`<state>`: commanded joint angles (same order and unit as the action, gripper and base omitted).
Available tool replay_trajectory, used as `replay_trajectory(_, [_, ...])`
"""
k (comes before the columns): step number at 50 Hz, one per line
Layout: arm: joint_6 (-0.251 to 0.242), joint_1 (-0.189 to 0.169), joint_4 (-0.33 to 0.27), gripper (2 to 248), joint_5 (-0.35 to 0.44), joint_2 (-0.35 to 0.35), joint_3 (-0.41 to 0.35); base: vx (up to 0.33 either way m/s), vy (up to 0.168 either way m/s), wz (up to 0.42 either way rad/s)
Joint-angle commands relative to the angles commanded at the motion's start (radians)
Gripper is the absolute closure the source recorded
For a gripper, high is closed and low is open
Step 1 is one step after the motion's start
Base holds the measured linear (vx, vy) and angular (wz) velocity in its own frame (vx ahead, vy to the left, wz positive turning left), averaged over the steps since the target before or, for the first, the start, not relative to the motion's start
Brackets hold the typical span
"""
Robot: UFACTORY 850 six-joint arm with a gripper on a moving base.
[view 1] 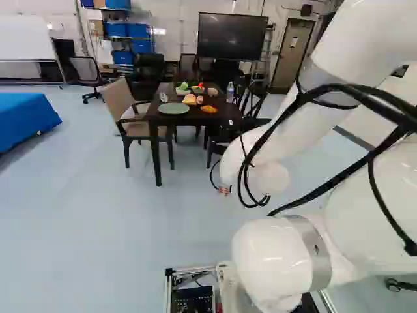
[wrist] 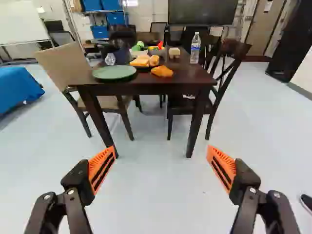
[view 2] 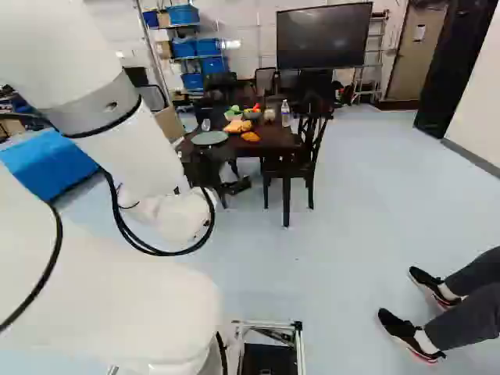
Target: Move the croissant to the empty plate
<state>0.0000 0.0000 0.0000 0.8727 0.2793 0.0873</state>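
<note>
Spread wide at jaws, w/ ribbed orange pads [wrist: 98,165] facing ea. other well apart, on black 2-finger gripper [view 2: 236,187]. Can see curved, orange-gold croissant [wrist: 162,71] on top of dark-brown wooden table [wrist: 146,88], close to near edge, ahead of gripper [wrist: 160,168] & well apart from it. Next, left of croissant, w/ a gap between, see round, flat, green plate [wrist: 114,72] at near left of tabletop.

Behind croissant, slightly left, find yellow-orange bread pieces [wrist: 139,62] & rounded tan roll [wrist: 154,60], close together on a dark plate. Beyond those, spot gray bowl [wrist: 138,52] w/ green item [wrist: 139,45] in/by it (can't tell which). Far right of roll, see pale tan block [wrist: 174,52]; at table's right, clear plastic bottle [wrist: 195,48] w/ blue label, upright. Behind green plate, note clear glass [wrist: 110,59].

Around table, find beige-backed armchair [wrist: 61,63] at left & dark wooden slat-back chair [wrist: 236,51] at right. Farther back, see big black flat screen [wrist: 200,11], metal shelving w/ blue plastic bins [wrist: 101,32] left of it, & gray-brown door [wrist: 263,29] to its right. Far left, note blue-covered block [wrist: 19,90] on pale blue-gray floor [wrist: 156,195]. Reaching fwd from base, see glossy white arm [view 1: 277,134] w/ black cables [view 1: 352,176] looped alongside.
</note>
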Motion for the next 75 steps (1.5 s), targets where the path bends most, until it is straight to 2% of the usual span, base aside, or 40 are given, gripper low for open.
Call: replay_trajectory(75, [0.000,0.000,0.000,3,0.000,0.000,0.000,0.074,0.001,-0.010])
